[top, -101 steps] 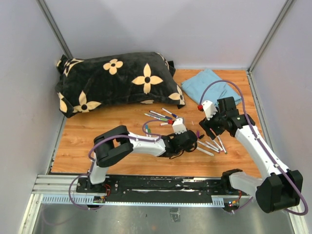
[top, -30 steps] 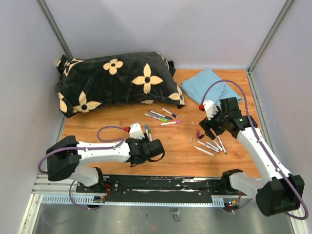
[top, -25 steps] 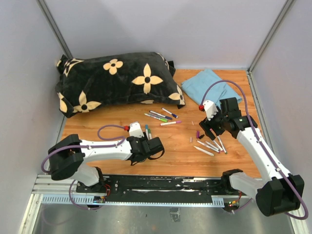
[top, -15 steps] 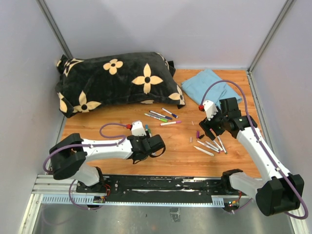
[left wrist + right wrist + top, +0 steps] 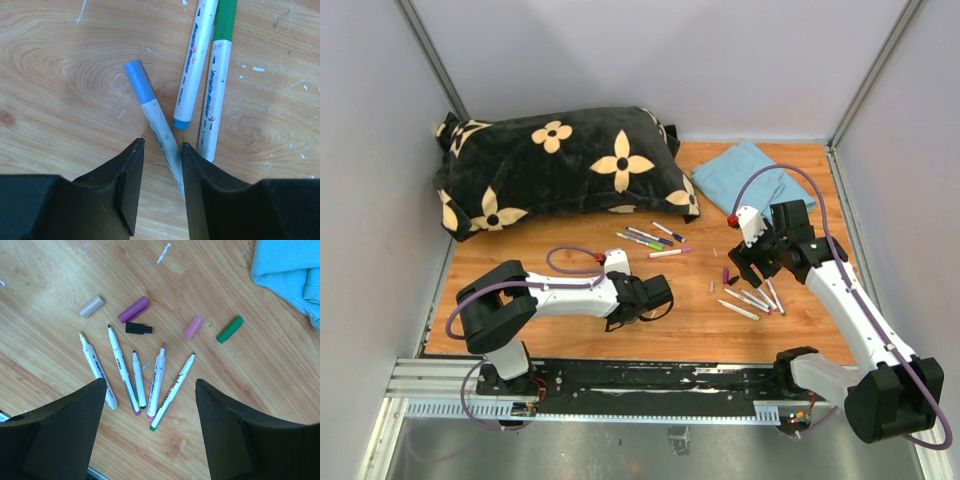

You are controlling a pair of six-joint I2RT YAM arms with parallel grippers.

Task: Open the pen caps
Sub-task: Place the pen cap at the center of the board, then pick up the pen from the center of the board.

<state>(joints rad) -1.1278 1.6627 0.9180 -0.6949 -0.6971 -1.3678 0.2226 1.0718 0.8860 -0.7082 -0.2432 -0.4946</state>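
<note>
Blue cap (image 5: 138,81) lay on the counter (image 5: 60,75) ahead of the left hand (image 5: 161,145), whose jaws stood narrow around the white barrel (image 5: 162,132), not yet pinching. It should clamp the barrel squarely, leaving the cap free for the wide right hand (image 5: 151,385).

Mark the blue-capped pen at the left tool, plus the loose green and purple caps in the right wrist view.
blue-capped pen (image 5: 156,122), left wrist view, middle of the white barrel.
loose green cap (image 5: 230,329), right wrist view, cap's middle.
loose purple cap (image 5: 133,309), right wrist view, cap's middle.
</note>
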